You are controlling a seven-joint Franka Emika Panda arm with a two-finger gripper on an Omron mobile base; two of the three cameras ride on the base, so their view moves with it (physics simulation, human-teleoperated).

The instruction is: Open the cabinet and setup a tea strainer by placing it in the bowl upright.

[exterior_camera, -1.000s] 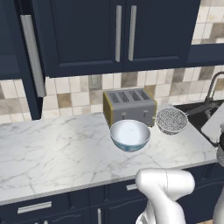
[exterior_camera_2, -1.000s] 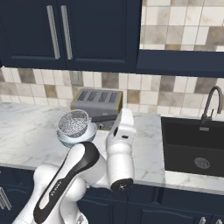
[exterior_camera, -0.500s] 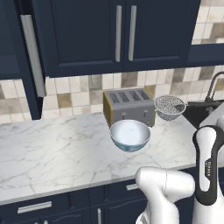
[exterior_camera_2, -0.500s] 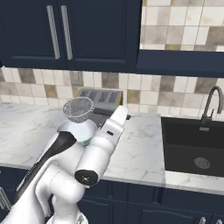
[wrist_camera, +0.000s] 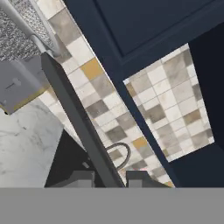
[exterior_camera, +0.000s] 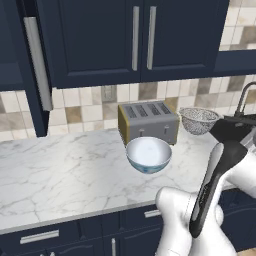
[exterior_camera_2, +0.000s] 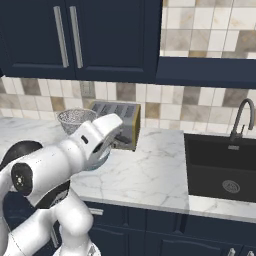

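Observation:
The tea strainer, a silver mesh basket, hangs rim-up above the counter just right of the toaster and to the right of and behind the bowl. My gripper is shut on its thin dark handle, which runs up between the fingertips to the mesh. From the right, the strainer shows behind my hand. The pale blue bowl sits upright on the marble counter in front of the toaster. The cabinet above has both centre doors closed; a navy door at far left stands swung out.
A silver toaster stands against the tiled wall behind the bowl. A dark sink with a curved faucet lies to the right. My white arm rises at the lower right, close to the counter's front edge.
The strainer has risen a little and turned from tilted to rim-up. My forearm has swung up on the right; the bowl and toaster stay put.

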